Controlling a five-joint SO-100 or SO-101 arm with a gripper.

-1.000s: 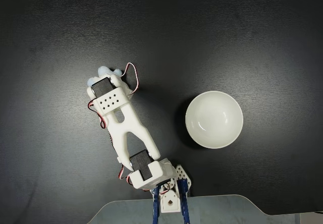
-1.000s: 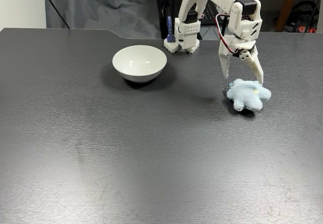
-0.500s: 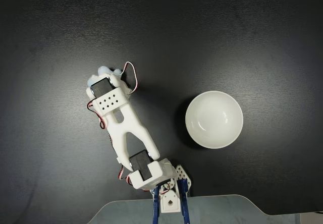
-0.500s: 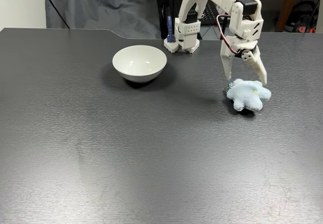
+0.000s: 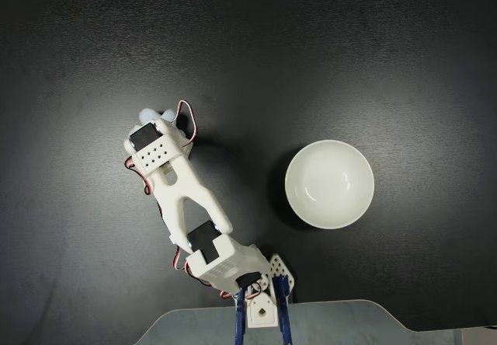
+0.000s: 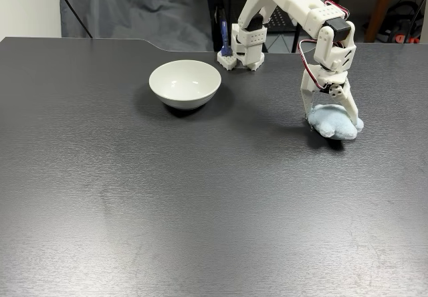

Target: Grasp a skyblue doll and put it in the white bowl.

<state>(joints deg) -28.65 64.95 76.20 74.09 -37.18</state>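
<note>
Both fingers of my claw [image 6: 332, 113] straddle the skyblue doll [image 6: 334, 125] on the table [image 6: 200, 196] — spread, not yet clamped — white bowl [image 6: 184, 83] lying at nine o'clock, well apart.

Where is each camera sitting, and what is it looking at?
One fixed view: sits above the table, looking straight down; the white arm reaches up the picture from its base at the bottom edge, covering most of the skyblue doll.
Other fixed view: sits raised across the table from the arm's base, looking down at a slant onto the tabletop; the claw is down around the doll, fingers on either side.
Both fixed views share the arm, the doll and the empty white bowl.
</note>
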